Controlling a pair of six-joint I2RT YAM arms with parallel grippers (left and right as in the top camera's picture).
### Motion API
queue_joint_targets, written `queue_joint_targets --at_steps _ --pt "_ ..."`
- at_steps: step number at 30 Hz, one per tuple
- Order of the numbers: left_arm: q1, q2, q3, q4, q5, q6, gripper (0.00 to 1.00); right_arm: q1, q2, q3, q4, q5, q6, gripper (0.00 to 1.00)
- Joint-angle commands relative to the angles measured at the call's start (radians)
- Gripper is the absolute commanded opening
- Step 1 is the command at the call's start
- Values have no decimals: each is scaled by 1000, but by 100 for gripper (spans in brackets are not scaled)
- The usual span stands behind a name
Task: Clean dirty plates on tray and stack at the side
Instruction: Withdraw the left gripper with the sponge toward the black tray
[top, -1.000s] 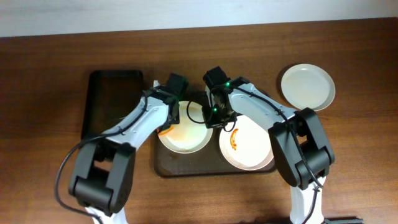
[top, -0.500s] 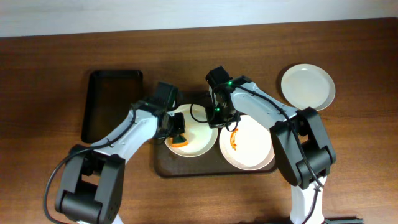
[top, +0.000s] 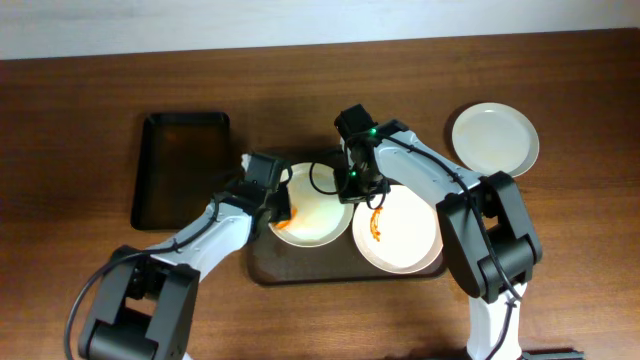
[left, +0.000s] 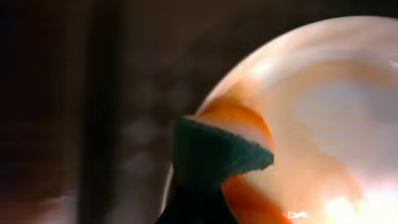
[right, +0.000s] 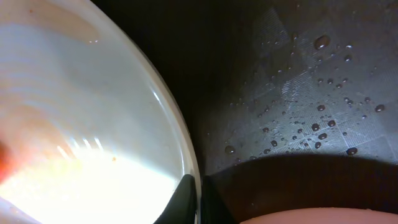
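Two plates lie on the dark brown tray (top: 300, 268). The left plate (top: 318, 215) has pale orange streaks. My left gripper (top: 282, 216) is shut on an orange and green sponge (left: 221, 152) pressed on that plate's left rim (left: 323, 124). My right gripper (top: 352, 192) is shut on the same plate's right rim (right: 186, 168). The right plate (top: 405, 235) carries an orange-red sauce smear (top: 377, 224). A clean white plate (top: 494, 139) lies on the table at the far right.
A smaller black tray (top: 180, 165) stands to the left of the brown tray. Water drops cover the brown tray's textured floor (right: 311, 93) in the right wrist view. The table's back edge meets a white wall.
My left gripper has slid the sponge from the plate's left side across its lower part and back towards the left rim. The right gripper keeps hold of the rim.
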Motion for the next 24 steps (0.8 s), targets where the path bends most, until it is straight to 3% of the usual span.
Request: queue_joint_targets --at_steps 1,9,13,19,24 --pt "20 -74 34 -110 -330 6 0 3 10 -19 -12 54 -10 4" --pt "84 -494 89 -178 -215 6 0 5 -60 21 -14 39 -12 4" --pt "164 -528 89 -315 -193 6 0 5 -164 78 -14 74 -90 4" --pt "186 -510 89 -438 -158 6 0 91 -317 92 -35 568 -96 4" --pt "186 -510 89 -443 -144 6 1 241 -344 93 -3 982 -251 4"
